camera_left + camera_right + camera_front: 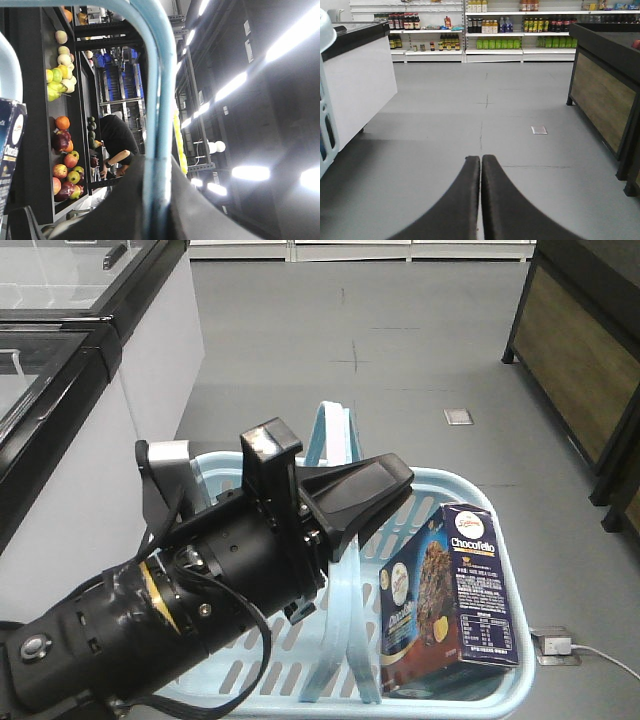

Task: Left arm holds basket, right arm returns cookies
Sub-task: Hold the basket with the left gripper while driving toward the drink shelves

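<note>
Left gripper (pixel 338 508) clamped on the basket (pixel 440 478) handle; hold looks done. Cookies (pixel 450 595) stand inside the basket. My right gripper (pixel 480 162) is clenched empty, so I judge the return not yet begun.

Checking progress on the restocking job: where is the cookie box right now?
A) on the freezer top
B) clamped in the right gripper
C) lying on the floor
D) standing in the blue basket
D: the front view shows the cookie box standing upright inside the basket, while the right gripper is shut with nothing in it.
</note>
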### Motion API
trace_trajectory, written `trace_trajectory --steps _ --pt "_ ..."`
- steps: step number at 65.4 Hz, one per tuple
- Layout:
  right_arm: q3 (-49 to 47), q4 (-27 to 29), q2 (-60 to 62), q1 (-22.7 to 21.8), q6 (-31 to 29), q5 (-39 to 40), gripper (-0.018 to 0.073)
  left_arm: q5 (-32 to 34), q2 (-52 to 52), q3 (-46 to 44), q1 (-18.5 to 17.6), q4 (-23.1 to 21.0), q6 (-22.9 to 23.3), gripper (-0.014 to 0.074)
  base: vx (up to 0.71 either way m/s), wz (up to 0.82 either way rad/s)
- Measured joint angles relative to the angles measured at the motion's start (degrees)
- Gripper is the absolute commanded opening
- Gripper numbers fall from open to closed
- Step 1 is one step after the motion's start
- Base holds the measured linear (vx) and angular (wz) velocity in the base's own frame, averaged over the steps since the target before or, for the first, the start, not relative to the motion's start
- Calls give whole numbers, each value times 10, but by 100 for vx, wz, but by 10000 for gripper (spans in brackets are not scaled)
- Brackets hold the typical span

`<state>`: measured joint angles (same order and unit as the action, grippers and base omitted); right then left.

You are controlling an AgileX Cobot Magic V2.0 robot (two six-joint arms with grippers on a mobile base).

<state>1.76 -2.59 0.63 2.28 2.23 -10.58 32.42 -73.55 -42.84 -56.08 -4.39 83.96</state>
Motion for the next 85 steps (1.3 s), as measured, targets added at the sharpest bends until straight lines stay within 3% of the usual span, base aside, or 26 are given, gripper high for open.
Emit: trace_trajectory --steps 85 --pt "0 0 0 0 0 0 -8 0 0 0 0 0 0 -8 29 -2"
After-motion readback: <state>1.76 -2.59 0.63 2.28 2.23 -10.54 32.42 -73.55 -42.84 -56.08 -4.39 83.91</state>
